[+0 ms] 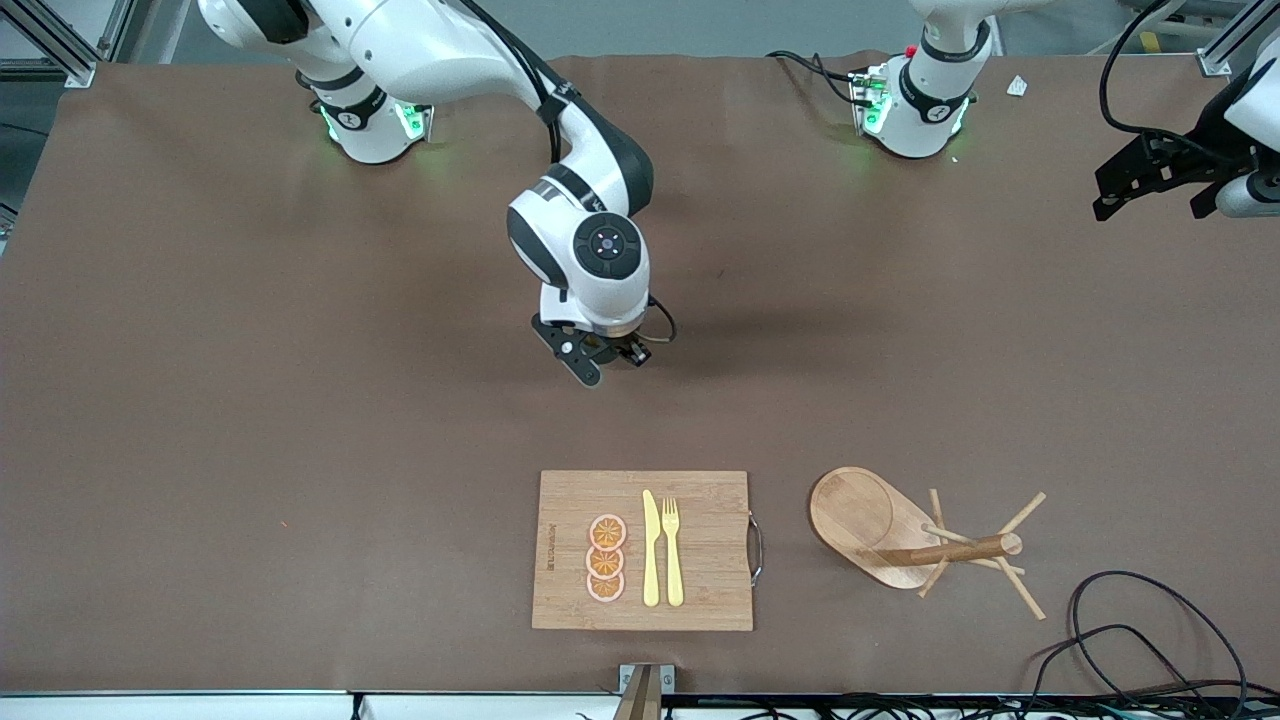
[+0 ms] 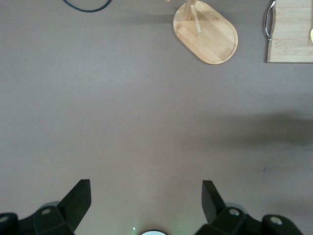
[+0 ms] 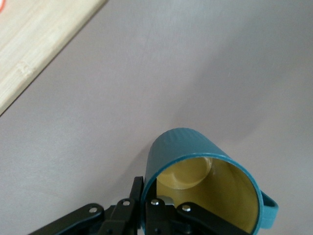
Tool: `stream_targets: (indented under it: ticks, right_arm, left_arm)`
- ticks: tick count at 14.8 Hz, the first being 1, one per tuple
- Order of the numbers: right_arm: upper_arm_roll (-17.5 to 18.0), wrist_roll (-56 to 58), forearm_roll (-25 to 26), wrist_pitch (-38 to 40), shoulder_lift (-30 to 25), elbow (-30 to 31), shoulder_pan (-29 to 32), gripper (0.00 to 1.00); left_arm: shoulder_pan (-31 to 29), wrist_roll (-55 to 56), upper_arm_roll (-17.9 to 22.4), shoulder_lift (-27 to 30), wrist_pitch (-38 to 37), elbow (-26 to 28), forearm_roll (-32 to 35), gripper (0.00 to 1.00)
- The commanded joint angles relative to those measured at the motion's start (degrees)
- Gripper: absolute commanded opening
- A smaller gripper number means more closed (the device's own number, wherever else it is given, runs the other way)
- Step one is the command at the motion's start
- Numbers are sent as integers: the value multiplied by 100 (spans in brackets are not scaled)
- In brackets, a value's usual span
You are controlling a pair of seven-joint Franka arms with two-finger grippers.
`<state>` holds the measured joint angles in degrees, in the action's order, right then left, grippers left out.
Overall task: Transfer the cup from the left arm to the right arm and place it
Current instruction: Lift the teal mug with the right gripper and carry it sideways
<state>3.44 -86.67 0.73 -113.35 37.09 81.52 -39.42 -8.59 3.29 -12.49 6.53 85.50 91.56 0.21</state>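
Note:
The cup [image 3: 186,147] is dark teal with ribbed sides, a mustard-yellow inside and a side handle [image 3: 269,206]. My right gripper [image 3: 146,190] is shut on its wall, one finger inside the rim and one outside. In the front view this gripper [image 1: 592,358] hangs low over the middle of the table, and the cup is hidden under the hand. My left gripper [image 1: 1112,192] waits over the left arm's end of the table. Its fingers stand wide open [image 2: 145,185] with only bare tabletop between them.
A bamboo cutting board [image 1: 710,540] with orange slices [image 1: 606,558], a yellow knife and a fork lies near the front edge. Beside it, toward the left arm's end, a wooden mug tree [image 1: 880,520] lies tipped on its side. Black cables [image 1: 1150,625] trail at that front corner.

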Motion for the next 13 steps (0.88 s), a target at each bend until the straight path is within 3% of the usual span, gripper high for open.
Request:
stream_targets:
  ticks: [1,7,13]
  right_arm:
    - [43,825,-12,129,-727,732,329,0]
    - [34,2460,-12,68,-1958,2111,917,0]
    - [34,3919,-12,-1205,-3022,4115,1542,0]
  left_arm:
    - [-20,-13,-52,42,-25,-33,67,100]
    - [24,145,-78,42,-33,-24,58,100]
    - [15,242,-210,50,-33,-15,67,100]
